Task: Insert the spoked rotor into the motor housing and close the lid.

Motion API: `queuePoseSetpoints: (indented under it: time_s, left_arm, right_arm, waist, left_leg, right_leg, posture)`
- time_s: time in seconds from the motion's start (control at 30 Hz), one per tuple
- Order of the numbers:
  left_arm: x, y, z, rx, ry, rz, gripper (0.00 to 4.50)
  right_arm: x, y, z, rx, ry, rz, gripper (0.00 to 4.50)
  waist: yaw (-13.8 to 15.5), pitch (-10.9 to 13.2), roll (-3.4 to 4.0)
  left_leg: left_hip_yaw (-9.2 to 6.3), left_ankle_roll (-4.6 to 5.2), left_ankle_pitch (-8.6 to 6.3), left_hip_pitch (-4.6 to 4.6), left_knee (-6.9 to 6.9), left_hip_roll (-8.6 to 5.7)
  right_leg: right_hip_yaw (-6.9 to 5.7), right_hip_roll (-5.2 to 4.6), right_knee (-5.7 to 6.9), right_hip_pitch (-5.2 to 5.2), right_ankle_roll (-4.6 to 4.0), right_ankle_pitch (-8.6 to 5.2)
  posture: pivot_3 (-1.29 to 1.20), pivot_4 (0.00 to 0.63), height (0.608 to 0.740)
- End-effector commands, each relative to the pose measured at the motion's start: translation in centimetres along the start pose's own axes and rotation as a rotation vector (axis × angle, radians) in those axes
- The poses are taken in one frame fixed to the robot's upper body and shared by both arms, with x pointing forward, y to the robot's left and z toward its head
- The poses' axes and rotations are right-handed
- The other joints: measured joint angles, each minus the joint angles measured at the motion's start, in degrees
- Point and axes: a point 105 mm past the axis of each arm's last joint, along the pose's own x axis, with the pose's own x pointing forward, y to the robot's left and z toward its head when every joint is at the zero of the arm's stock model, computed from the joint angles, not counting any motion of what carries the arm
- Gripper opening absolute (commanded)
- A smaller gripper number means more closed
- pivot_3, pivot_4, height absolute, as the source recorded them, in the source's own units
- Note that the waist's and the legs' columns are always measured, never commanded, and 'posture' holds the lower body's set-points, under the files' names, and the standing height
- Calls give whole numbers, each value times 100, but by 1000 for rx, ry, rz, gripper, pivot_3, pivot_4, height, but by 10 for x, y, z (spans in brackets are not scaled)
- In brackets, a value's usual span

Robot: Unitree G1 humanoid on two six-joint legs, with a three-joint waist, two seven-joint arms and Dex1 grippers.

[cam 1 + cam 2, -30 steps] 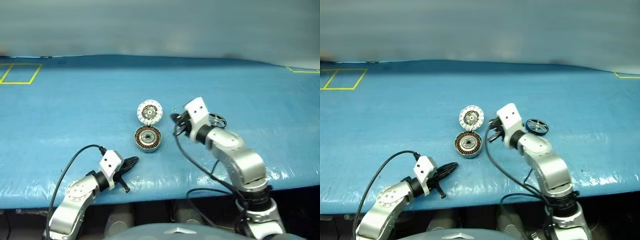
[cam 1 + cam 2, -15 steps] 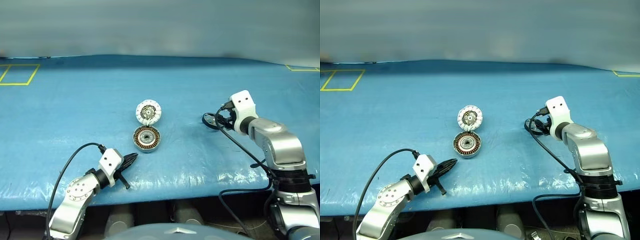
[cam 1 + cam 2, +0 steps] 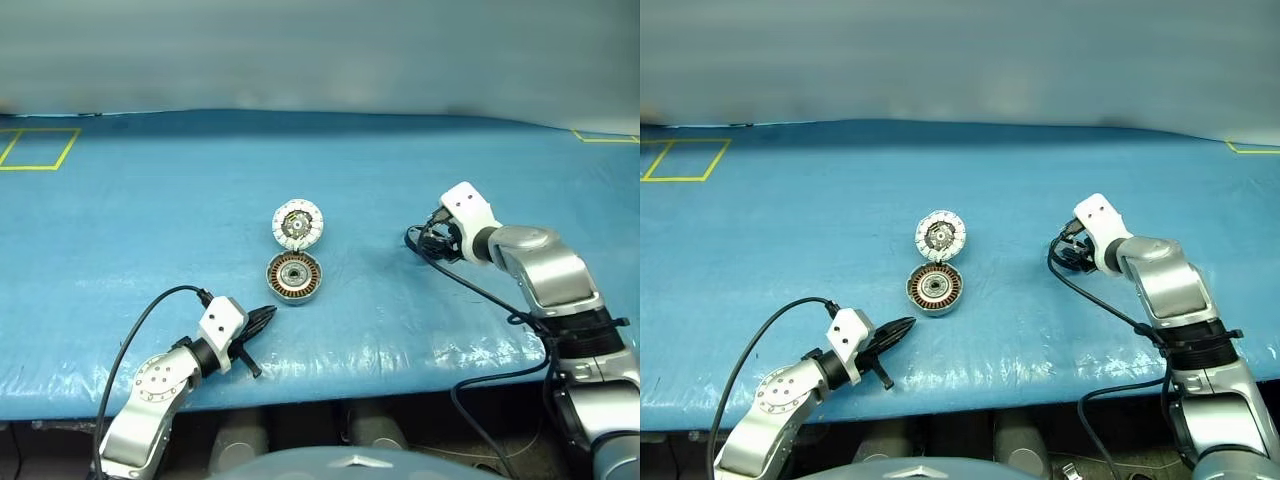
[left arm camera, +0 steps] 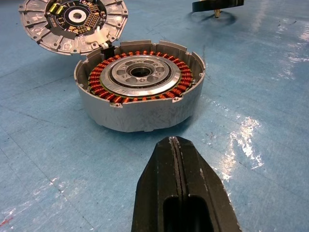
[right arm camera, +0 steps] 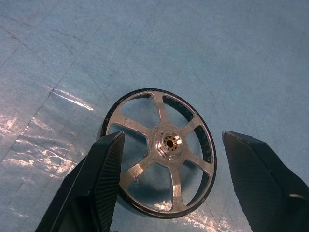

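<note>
Both of my grippers are accounted for. My right gripper (image 5: 169,193) stands open, fingers either side of the spoked rotor (image 5: 161,152), which lies flat on the blue table (image 3: 150,210); its near rim is partly hidden, so contact is undetermined. My left gripper (image 4: 175,145) is pressed together, near the motor housing (image 4: 140,84), lid (image 4: 72,21) open.

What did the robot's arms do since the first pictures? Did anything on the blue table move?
The right gripper swung away from beside the motor housing out to the robot's right, over to the spoked rotor. Its fingers now stand open on either side of the rotor, which lies flat on the table, not yet gripped. The left gripper stayed shut where it was. Housing, open lid and rotor did not move.
</note>
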Motion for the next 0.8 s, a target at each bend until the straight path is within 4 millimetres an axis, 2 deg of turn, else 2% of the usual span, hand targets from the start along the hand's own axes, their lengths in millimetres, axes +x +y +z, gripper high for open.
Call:
queuePoseSetpoints:
  time_s: [0.03, 0.63, 0.73, 0.8]
  left_arm:
    - [2, -4, 7, 1, -31, -5, 0]
    - [-1, -4, 4, -5, -22, 31, 0]
    - [0, -4, 3, -4, -22, 29, 0]
    - [0, -4, 3, -2, -21, 28, 0]
  right_arm:
    - [1, -4, 11, -54, -9, -4, 3402]
    - [9, 15, -5, -89, 70, 94, 3402]
    - [9, 16, -7, -91, 76, 95, 2795]
    - [9, 15, -8, -87, 78, 89, 2125]
  waist:
    - [-1, 0, 0]
    - [-3, 1, 1]
    - [-4, 1, 1]
    - [-5, 0, 0]
  left_leg:
    - [1, 1, 0, 0, 0, 0]
    - [0, 1, -1, 1, 0, 0]
    - [0, 1, -1, 1, 0, 0]
    - [0, 1, -1, 3, 0, 0]
  right_leg:
    - [1, 0, 0, 0, 0, 0]
    - [0, 0, 1, 0, 0, 0]
    - [0, 1, 1, 0, 0, 1]
    - [0, 1, 1, 2, 0, 0]
  posture:
    - [0, 150, 740]
    - [0, 150, 740]
    - [0, 150, 740]
    - [0, 150, 740]
